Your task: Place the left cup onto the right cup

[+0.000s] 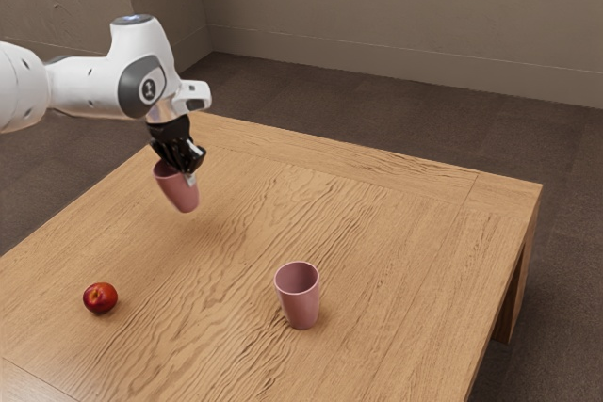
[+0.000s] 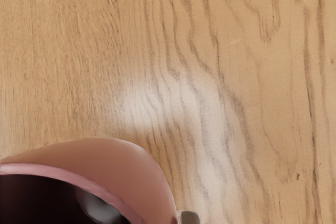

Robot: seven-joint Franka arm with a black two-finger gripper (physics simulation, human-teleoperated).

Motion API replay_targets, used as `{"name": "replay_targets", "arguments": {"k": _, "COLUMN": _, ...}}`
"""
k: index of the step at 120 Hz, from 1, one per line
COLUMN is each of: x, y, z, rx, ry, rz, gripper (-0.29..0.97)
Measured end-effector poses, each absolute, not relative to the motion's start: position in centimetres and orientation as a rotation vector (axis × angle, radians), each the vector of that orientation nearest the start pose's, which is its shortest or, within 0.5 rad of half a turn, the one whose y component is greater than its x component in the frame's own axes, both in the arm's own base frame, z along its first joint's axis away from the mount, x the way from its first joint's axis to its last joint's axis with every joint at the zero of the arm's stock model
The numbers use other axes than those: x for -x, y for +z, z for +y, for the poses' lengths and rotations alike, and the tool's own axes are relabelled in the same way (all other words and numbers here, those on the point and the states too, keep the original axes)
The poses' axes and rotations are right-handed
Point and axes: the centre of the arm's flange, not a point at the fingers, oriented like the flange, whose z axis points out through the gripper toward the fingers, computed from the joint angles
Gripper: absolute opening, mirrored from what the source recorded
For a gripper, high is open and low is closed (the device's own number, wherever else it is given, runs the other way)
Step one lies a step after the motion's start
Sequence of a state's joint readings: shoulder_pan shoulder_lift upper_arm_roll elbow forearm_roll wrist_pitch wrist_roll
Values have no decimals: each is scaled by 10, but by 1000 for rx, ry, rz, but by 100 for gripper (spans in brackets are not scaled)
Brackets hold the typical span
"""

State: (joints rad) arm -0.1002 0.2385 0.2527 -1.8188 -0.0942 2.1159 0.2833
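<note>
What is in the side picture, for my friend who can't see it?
A white robot arm holds a pink cup, tilted, in its black pincer above a wooden table. A second pink cup stands upright on the table, and a red apple lies toward the exterior view's left.

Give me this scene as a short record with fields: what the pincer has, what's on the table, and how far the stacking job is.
pincer: shut on the held cup at its rim
held cup: pink, tilted, lifted above the table
standing cup: pink, upright, open end up, on the table toward the exterior view's right of the held cup
apple: red, on the table, apart from both cups
table: wooden
task status: cups apart, not yet stacked
</note>
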Motion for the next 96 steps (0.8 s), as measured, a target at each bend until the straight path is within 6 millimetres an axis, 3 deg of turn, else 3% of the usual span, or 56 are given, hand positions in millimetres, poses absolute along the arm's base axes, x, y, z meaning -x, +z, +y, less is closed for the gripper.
{"name": "replay_targets", "arguments": {"k": 18, "x": -604, "y": 436, "z": 35, "rx": 3145, "ry": -87, "rz": 283, "gripper": -10}}
{"name": "replay_targets", "arguments": {"k": 35, "x": -592, "y": 456, "z": -27, "rx": 3124, "ry": -59, "rz": 476, "gripper": -10}}
{"name": "replay_targets", "arguments": {"k": 55, "x": -562, "y": 469, "z": -82, "rx": 3102, "ry": -40, "rz": 647, "gripper": -10}}
{"name": "replay_targets", "arguments": {"k": 75, "x": -532, "y": 462, "z": -131, "rx": 3070, "ry": -37, "rz": 797, "gripper": -10}}
{"name": "replay_targets", "arguments": {"k": 96, "x": -516, "y": 456, "z": -175, "rx": 3041, "ry": -50, "rz": 916, "gripper": -10}}
